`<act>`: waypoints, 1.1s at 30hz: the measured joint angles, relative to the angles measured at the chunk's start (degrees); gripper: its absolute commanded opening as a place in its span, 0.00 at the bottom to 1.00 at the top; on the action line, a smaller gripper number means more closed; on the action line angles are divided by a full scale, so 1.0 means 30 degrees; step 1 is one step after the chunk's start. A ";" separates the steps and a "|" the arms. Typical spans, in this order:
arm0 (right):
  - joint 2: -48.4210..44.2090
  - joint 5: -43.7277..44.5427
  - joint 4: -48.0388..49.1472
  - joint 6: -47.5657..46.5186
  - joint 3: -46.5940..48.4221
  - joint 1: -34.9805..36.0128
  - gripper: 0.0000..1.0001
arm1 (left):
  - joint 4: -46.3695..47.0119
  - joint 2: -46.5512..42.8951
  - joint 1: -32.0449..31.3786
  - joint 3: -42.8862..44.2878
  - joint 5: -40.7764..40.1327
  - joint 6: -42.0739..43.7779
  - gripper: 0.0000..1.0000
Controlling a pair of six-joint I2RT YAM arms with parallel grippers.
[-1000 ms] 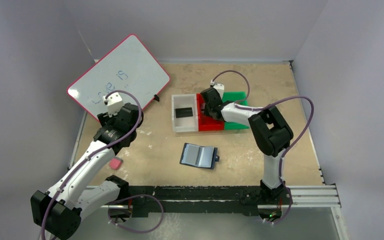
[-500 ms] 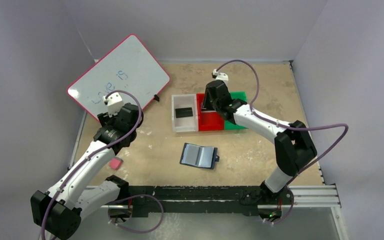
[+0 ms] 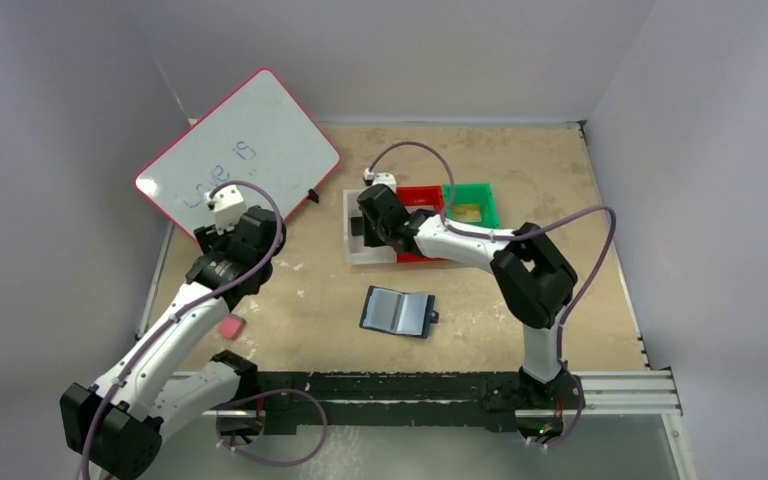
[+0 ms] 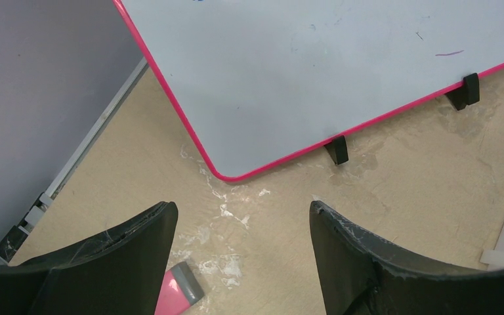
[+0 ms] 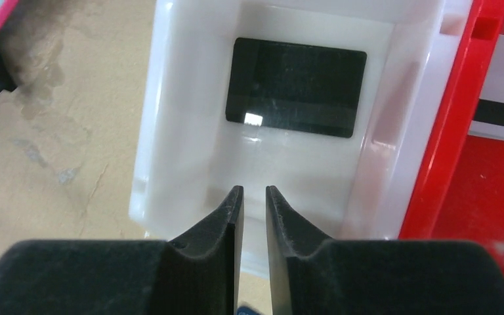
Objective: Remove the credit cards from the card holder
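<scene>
Cards sit binned; my right gripper point(image 5: 254, 197) (nearly closed, empty) should move further left over the white bin point(image 5: 146, 164), to the black card.

Even bright light, glare on black card point(image 5: 295, 86).

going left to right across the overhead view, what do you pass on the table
whiteboard → left tool → pink eraser → white bin → card holder → red bin → green bin
</scene>
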 measured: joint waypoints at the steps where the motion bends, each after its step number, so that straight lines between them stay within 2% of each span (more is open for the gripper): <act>1: 0.0248 0.0015 -0.0160 -0.0029 0.0219 -0.0022 0.19 | 0.0000 -0.0029 0.0000 0.0000 0.0000 0.0000 0.73; 10: 0.3075 0.0087 -0.1559 -0.0386 0.2506 0.0160 0.19 | 0.0000 -0.0095 0.0000 0.0000 0.0007 0.0000 0.73; 33: 0.5340 0.2164 -0.2295 0.0532 0.5209 0.0277 0.22 | -0.0277 -0.0240 0.0000 0.0007 -0.0277 0.0000 0.73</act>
